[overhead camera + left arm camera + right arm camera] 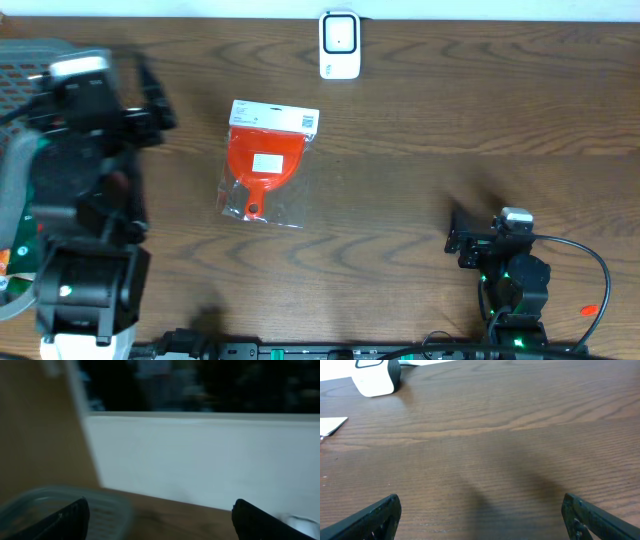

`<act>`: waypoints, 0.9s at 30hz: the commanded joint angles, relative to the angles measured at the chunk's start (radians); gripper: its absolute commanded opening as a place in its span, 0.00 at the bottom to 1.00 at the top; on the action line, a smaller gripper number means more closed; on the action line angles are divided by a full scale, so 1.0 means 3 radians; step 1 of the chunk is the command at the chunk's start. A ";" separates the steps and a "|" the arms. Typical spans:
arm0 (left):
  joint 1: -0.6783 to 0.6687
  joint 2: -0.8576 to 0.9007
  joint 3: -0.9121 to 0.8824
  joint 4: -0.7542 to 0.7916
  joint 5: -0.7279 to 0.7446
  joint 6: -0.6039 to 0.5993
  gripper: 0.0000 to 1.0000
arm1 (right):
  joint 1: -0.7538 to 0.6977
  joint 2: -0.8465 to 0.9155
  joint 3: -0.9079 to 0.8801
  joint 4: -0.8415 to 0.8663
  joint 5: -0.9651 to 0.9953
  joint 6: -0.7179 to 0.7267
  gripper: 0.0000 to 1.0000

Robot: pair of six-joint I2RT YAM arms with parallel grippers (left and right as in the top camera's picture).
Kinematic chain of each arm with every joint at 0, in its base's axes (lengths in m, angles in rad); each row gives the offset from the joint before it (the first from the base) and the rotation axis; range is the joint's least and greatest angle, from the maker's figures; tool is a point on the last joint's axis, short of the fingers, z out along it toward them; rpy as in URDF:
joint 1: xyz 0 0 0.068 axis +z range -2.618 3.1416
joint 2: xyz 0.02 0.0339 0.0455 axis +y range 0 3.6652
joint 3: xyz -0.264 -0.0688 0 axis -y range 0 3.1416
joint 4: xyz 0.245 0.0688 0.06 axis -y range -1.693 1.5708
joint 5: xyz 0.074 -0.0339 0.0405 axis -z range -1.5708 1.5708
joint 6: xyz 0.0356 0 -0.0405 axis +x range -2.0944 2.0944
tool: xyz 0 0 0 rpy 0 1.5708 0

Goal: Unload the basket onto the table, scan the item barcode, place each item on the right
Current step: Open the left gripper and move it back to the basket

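— Where is the item that needs scanning?

— A flat orange dustpan in a clear bag (265,165) lies on the dark wooden table (450,120), a little left of centre in the overhead view. Its white header card (273,117) points toward the top of the frame and its handle toward the bottom. There is small print on the card's right end, too fine for me to read.

— And the scanner?

— A small white scanner (339,45) stands at the top centre of the frame, up and to the right of the bag and apart from it.

— Is either arm touching the bag?

— No. The left claw (155,100) is at the upper left, to the left of the header card, with bare table between them. That arm looks blurred. In its wrist camera the two dark fingers sit at the bottom corners, spread wide with nothing between them. A pale wall lies beyond.

— The right one?

— The right claw (455,238) is at the lower right, well away from the bag. Its fingers are also spread wide and empty over bare wood.

— Anything else?

— A grey-rimmed mesh basket (30,60) sits at the upper left corner, partly hidden behind the left arm.
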 commanded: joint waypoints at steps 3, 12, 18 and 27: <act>0.0706 0.0131 0.0045 0.0032 -0.0019 0.0146 0.91 | 0.0009 0.0004 -0.0005 0.0010 0.0008 0.0050 0.99; 0.1357 0.0846 0.0045 -0.0029 -0.0005 0.0132 0.91 | 0.0009 0.0004 -0.0005 -0.0028 0.0008 0.0048 0.99; 0.1621 0.1137 0.0046 0.0032 -0.0006 0.0106 0.91 | 0.0009 0.0004 -0.0005 -0.0107 0.0008 0.0048 0.99; 0.2359 0.1203 0.0047 0.0053 0.0201 -0.0146 0.90 | 0.0009 0.0004 -0.0005 -0.0156 0.0009 0.0048 0.99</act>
